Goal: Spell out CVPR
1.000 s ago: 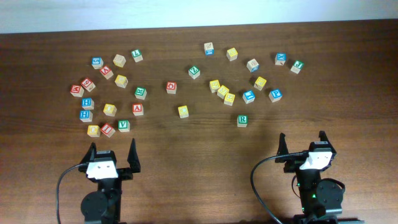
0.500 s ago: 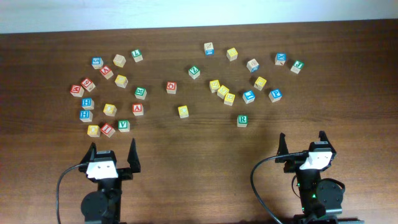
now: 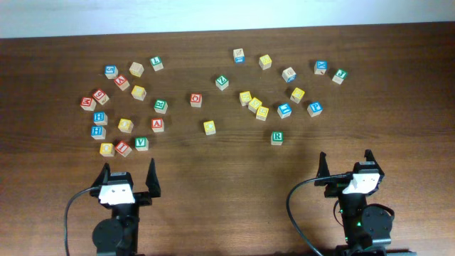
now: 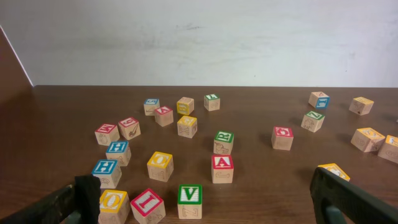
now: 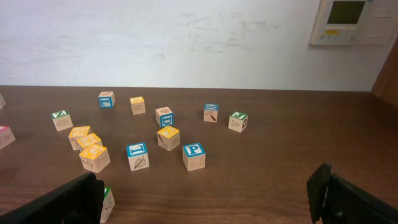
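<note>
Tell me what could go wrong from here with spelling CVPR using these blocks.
The green V block sits close beside a red I block, so the open left gripper may knock that neighbour when reaching in. The blue P block has another blue block near it, which is a similar risk for the open right gripper. No C is readable on any block in these views, so the wrong block could get picked.

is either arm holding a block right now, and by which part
Nothing is held: the left gripper and the right gripper are both open and empty.
</note>
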Tool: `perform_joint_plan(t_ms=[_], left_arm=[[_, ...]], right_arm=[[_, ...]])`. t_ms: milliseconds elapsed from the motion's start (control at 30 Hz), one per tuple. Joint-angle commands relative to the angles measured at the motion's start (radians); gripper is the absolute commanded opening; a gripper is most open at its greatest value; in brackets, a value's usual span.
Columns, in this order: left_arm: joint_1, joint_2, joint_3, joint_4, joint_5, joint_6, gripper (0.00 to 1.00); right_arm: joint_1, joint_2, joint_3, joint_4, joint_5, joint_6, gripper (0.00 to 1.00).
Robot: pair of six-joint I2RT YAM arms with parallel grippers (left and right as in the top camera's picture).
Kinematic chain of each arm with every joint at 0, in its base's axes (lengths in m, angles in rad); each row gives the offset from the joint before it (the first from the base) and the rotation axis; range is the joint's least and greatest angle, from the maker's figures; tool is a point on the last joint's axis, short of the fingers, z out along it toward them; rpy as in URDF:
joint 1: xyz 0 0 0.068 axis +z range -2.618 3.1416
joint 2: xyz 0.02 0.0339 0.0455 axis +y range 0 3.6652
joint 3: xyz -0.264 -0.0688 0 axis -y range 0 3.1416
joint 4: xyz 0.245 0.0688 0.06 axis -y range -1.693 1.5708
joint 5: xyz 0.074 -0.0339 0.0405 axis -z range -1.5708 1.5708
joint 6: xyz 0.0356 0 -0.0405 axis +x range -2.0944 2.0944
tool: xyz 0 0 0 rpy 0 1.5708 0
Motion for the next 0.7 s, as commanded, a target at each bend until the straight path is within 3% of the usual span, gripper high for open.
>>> perform_joint_plan(t_ms=[0,200,233,333,367,433,467,533,667], left_arm=[[0.006,-0.008,-0.009,0.003,-0.014,-0.005,0.99],[0.006,-0.008,-0.008,0.013,0.006,-0.013,0.99],[0.006,-0.008,-0.008,0.026,0.167,-0.080,0.99],[0.006,-0.008,-0.008,0.037,0.309,-0.082,0.99],[0.006,-0.008,-0.008,0.044,0.452,-0.082,0.99],[0.006,-0.008,-0.008,0.176,0.614,-0.083,0.99],[0.006,-0.008,-0.008,0.246,0.620,-0.094,0.99],[0.006,-0.007,0.016,0.533,0.585,-0.190,0.99],[0.006,0.049,0.207,0.517,0.543,-0.220,0.99]], right_arm=[[-0.007,-0.008,-0.008,-0.005,-0.002,-0.003,0.98],[-0.007,-0.008,-0.008,-0.005,-0.002,-0.003,0.98],[-0.007,-0.008,-0.008,-0.005,-0.002,-0.003,0.98],[-0.007,-0.008,-0.008,-0.005,-0.002,-0.003,0.98],[-0.007,-0.008,-0.008,-0.005,-0.002,-0.003,0.98],[-0.007,-0.008,-0.008,-0.005,-0.002,-0.003,0.98],[-0.007,-0.008,-0.008,-0.005,-0.002,-0.003,0.98],[-0.007,-0.008,-0.008,-0.005,-0.002,-0.003,0.98],[-0.007,-0.008,-0.008,-0.005,-0.002,-0.003,0.99]])
